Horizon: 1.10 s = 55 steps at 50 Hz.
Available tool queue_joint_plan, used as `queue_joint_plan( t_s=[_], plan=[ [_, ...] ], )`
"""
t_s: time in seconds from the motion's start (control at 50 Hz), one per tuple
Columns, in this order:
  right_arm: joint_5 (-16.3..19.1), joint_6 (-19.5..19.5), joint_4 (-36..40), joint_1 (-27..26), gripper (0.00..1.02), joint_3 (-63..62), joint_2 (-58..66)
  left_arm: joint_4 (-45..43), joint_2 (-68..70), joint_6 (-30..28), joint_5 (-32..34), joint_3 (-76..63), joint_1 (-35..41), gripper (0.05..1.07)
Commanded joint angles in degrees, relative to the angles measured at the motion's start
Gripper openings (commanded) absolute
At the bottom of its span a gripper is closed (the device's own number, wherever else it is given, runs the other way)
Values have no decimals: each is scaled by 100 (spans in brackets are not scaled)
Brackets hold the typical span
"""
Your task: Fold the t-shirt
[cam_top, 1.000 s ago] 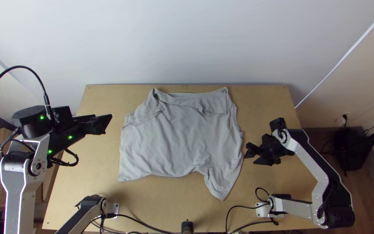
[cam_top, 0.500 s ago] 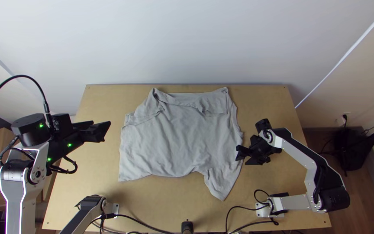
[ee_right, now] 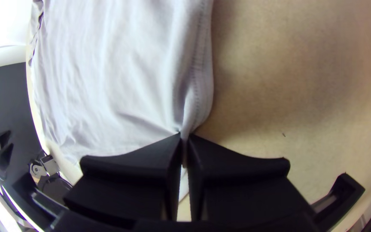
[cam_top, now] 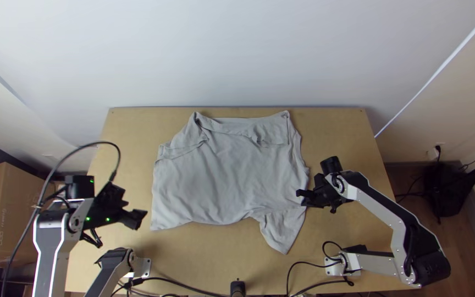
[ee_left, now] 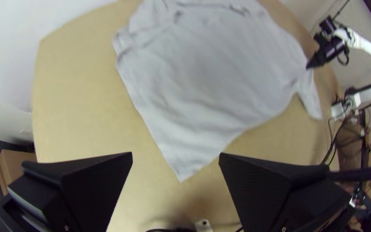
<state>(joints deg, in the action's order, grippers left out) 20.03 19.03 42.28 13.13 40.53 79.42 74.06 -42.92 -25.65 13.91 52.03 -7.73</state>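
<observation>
Across the middle of the tabletop (cam_top: 204, 256), the grey t-shirt (cam_top: 226, 170) lies spread and lightly wrinkled, a flap trailing toward the near edge. The right gripper (cam_top: 300, 198) has its fingers closed on a pinch of the shirt's right side, while the left gripper (cam_top: 135, 203), near the left side, holds its fingers wide apart.

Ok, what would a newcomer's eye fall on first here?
Probably the grey t-shirt, spread wrinkled across the middle of the table, one corner trailing toward the near edge. Next, the right gripper at the shirt's right side, pinching its edge between closed fingers. Then the left gripper, open beside the shirt's near left corner.
</observation>
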Motion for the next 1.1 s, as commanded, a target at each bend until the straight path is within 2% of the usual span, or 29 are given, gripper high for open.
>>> queue_joint_plan(
  t_s=[0.0, 0.18, 0.28, 0.4, 0.6, 1.08],
  plan=[
    [-61, 84, 87, -3, 2, -90, -348, 73, 46, -713, -73, -554, -185, 101],
    [-61, 259, 96, -64, 2, -54, -893, 381, -173, -1311, -380, -1046, -106, 102],
    [-61, 312, 193, -56, 2, -63, -1121, 249, -358, -1425, -837, -1424, 34, 102],
    [-61, 365, 228, -38, 2, -98, -1262, -182, -516, -1513, -996, -1731, 78, 102],
    [-61, 514, 281, 6, 2, -151, -1376, -454, -841, -1496, -1022, -1934, 351, 102],
    [-70, 725, 281, 59, 2, -274, -1499, -1799, -2080, -713, -917, -1960, 1151, 101]
  ],
)
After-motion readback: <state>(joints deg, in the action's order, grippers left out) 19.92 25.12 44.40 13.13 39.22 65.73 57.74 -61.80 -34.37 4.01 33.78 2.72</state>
